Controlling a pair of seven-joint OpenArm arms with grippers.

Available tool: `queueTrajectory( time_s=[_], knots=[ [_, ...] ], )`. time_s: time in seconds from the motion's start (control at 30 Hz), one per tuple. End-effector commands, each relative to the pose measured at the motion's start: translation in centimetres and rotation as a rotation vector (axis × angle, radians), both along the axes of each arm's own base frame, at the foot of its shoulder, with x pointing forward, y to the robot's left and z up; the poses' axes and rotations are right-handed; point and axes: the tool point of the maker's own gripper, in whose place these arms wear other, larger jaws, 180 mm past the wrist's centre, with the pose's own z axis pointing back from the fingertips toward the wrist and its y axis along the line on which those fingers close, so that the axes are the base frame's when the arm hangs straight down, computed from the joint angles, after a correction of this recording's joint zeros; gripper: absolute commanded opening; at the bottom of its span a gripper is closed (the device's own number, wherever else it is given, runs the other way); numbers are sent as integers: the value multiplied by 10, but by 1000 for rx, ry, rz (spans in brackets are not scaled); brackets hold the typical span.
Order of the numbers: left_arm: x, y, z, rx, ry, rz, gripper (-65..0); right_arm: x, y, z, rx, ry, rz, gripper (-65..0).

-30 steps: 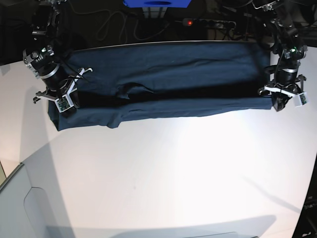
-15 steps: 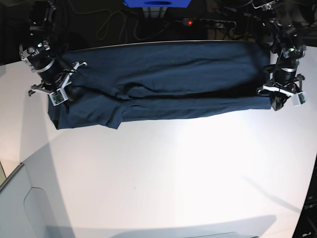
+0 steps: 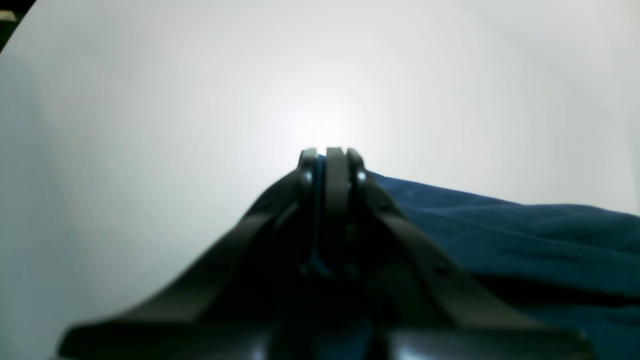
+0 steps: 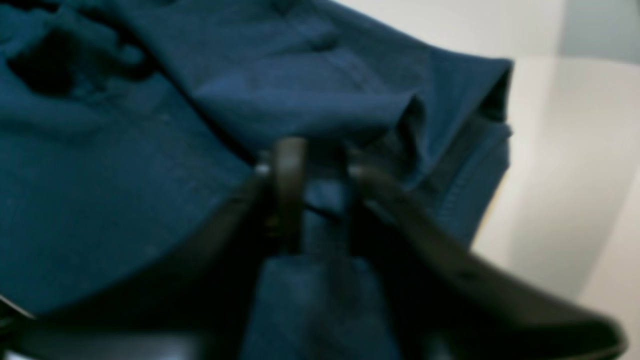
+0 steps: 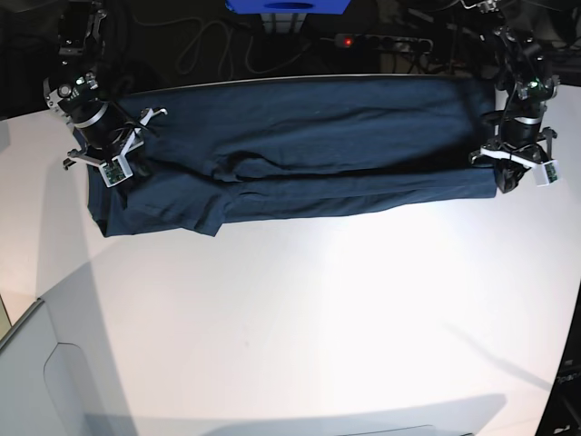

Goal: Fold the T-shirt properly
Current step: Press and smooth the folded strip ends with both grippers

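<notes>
The dark navy T-shirt lies as a long band across the far side of the white table, its front edge folded back over itself. My left gripper, at the band's right end, is shut on a thin edge of the cloth; in the left wrist view this gripper pinches blue fabric, and the T-shirt trails off to the right. My right gripper is moving above the left end. Seen from the right wrist, its fingers stand apart over the T-shirt, with loose cloth in the gap.
A power strip with a red light, cables and a blue object lie behind the table's far edge. A grey panel runs along the table's front left corner.
My right gripper has moved toward the far edge and its jaws have parted. The raised front fold has settled flat. My left gripper has drifted slightly back, still shut.
</notes>
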Motion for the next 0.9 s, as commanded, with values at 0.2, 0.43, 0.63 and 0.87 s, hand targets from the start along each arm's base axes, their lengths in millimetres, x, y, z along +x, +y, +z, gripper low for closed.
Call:
queueTrajectory(
  time_s=[0.2,0.43,0.63,0.87],
  knots=[
    [6,3,14,19,-47,-4,-650,3,12,0,26,-12,44,-246],
    [7,3,14,20,-48,-4,-650,14,6,-13,42,12,20,-255],
    [8,4,15,23,-51,-3,-650,14,3,-16,41,19,18,-612],
    [9,3,16,24,-53,-6,-650,16,2,-3,21,-15,32,-645]
  ],
)
